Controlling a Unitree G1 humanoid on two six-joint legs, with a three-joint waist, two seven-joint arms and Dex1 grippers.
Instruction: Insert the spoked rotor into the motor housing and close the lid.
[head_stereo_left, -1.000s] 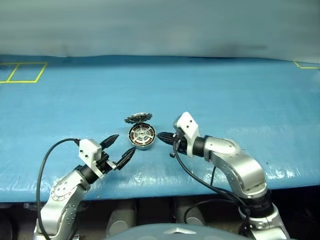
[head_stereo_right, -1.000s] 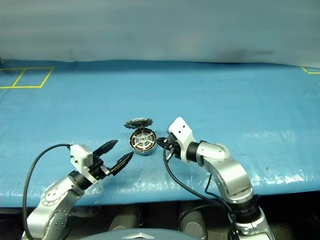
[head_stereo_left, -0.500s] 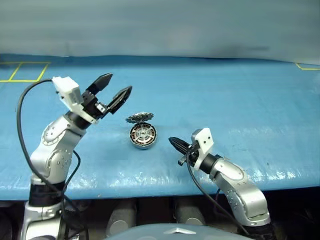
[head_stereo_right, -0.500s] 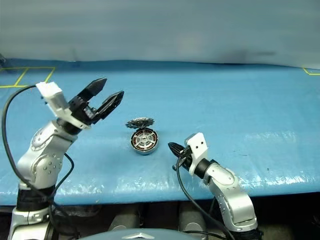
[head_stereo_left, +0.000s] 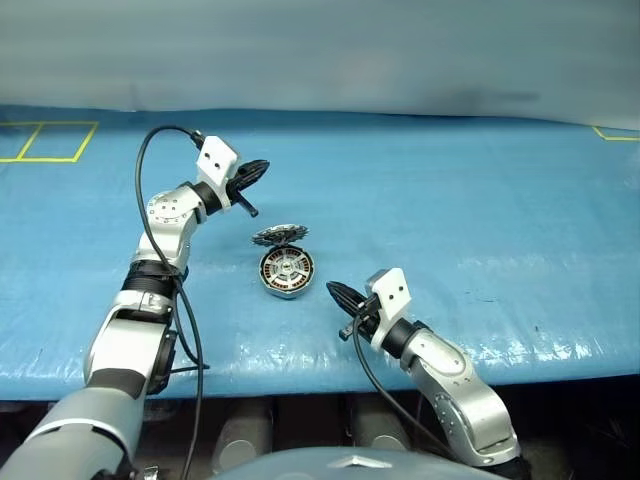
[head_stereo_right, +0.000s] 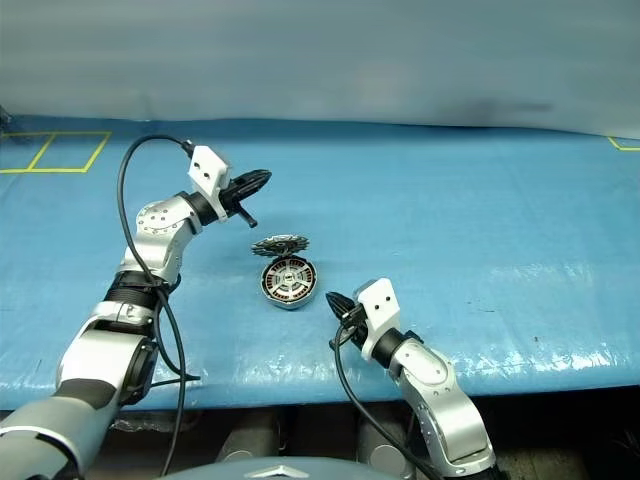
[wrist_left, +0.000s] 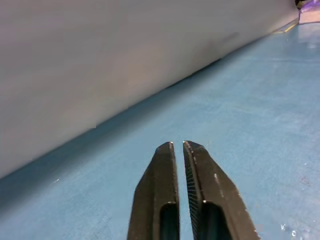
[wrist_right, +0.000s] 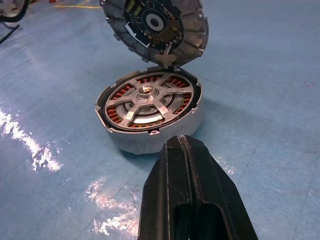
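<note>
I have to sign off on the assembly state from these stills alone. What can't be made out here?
- The lid's outer face: turned away in the right wrist view, too small in the eye views.
- The motor housing's near wall: partly behind the shut right pincer.
- How fully the spoked rotor is seated: not visible.

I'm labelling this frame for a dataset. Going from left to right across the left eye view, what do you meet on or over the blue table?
Left gripper, shut, raised over the table → motor housing, spoked rotor seated inside, lid standing open behind it → right gripper, shut.
</note>
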